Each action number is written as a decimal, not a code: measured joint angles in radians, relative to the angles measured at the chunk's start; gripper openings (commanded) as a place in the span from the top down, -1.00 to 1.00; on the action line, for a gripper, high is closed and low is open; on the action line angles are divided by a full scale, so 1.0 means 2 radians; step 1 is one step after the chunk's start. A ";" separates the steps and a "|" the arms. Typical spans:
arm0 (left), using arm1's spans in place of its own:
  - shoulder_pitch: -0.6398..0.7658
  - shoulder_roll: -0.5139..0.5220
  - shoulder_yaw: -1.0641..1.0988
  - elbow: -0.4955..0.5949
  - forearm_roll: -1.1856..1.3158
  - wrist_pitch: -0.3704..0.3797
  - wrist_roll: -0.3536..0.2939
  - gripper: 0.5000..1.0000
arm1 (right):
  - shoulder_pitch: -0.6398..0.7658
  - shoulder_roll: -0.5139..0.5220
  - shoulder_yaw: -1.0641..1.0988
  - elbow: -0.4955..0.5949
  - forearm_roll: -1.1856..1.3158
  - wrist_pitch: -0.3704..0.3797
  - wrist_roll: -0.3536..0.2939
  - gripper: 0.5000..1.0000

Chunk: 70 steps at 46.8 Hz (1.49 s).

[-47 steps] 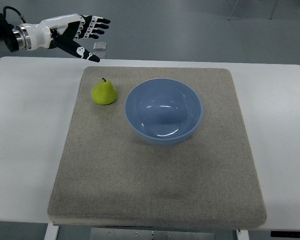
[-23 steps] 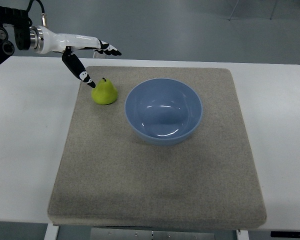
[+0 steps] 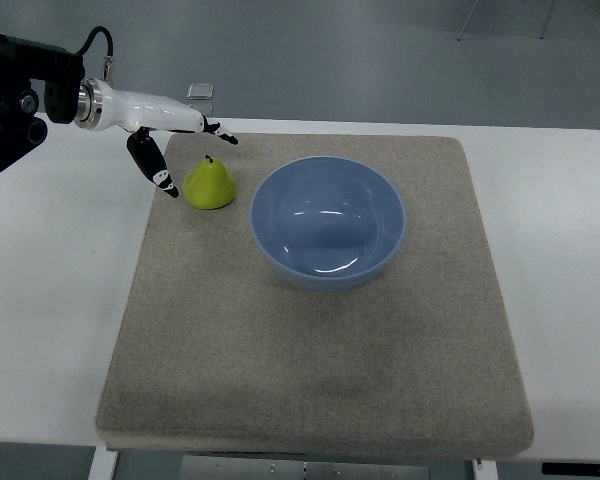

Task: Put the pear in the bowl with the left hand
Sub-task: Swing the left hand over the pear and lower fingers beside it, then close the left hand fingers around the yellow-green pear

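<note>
Beside the pear (image 3: 209,184), left hand (image 3: 170,140) spread, empty; fingers partly foreshortened.

Bright, even overhead light, no hard shadows. Soft shade sits under the bowl (image 3: 327,222) rim, right of the left hand (image 3: 170,140). Pale curved glare streaks inside the bowl's bottom. Faint shadow beneath the hand's thumb on the mat (image 3: 310,380). White table (image 3: 50,300) nearly washes out. Focus sharp throughout; mild compression grain, slight bowing at the edges.
</note>
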 measured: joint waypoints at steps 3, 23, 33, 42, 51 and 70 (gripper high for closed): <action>0.000 -0.001 0.016 0.003 0.009 0.020 0.000 -0.88 | 0.000 0.000 0.000 0.000 0.000 0.000 0.000 -0.69; 0.005 -0.041 0.026 0.038 0.016 0.050 0.002 -0.89 | 0.000 0.000 0.000 0.000 0.000 0.000 0.000 -0.69; 0.007 -0.044 0.026 0.044 0.014 0.050 0.002 -0.90 | 0.000 0.000 0.000 0.000 0.000 0.000 0.000 -0.69; 0.015 -0.046 0.026 0.057 0.010 0.055 0.002 -0.90 | 0.000 0.000 0.000 0.000 0.000 0.000 0.000 -0.69; 0.015 -0.049 0.026 0.058 0.009 0.056 0.002 -0.90 | 0.000 0.000 0.000 0.000 0.000 0.000 0.000 -0.69; 0.024 -0.055 0.026 0.058 0.011 0.057 0.002 -0.88 | 0.000 0.000 0.000 0.000 0.000 0.000 0.000 -0.69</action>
